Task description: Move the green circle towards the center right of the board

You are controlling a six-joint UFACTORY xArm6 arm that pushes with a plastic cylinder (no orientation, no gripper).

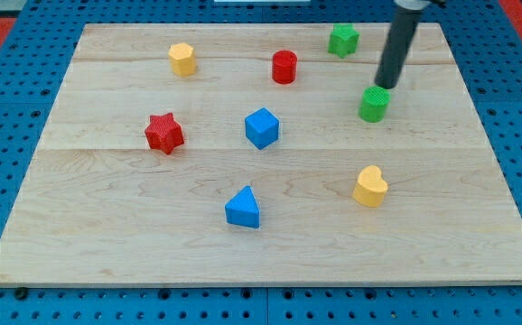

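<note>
The green circle (374, 104), a short green cylinder, stands on the wooden board (116, 226) in the upper right part of the view. My tip (386, 86) is just above and slightly right of it in the view, touching or almost touching its far edge. The dark rod rises from there to the view's top edge.
A green star (342, 40) is at the top right, a red cylinder (284, 67) and a yellow hexagon (181, 59) along the top. A red star (163, 133), blue cube (262, 127), blue triangle (243, 208) and yellow heart (369, 186) lie lower down.
</note>
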